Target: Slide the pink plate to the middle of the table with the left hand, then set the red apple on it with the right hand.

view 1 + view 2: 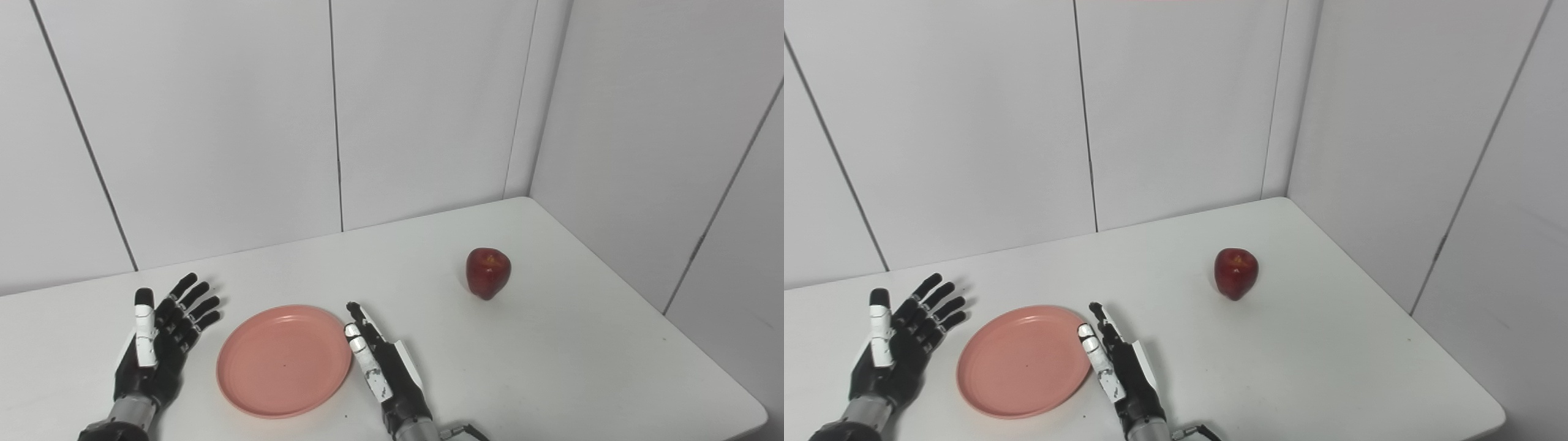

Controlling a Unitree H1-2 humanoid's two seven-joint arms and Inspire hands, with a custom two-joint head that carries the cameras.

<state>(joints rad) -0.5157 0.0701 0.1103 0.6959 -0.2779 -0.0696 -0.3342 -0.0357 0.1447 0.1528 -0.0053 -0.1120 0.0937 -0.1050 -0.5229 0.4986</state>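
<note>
A pink plate lies flat on the white table near its front edge, with nothing on it. My left hand hovers just left of the plate, open, palm up, fingers spread, a small gap from the rim. My right hand stands on edge just right of the plate, open with fingers straight, close to the rim. A red apple sits upright on the table to the far right of the plate, well beyond the right hand. In the right eye view the apple stands apart from everything.
White wall panels close off the table at the back and along the right side, meeting in a corner. The table's right front corner is in view.
</note>
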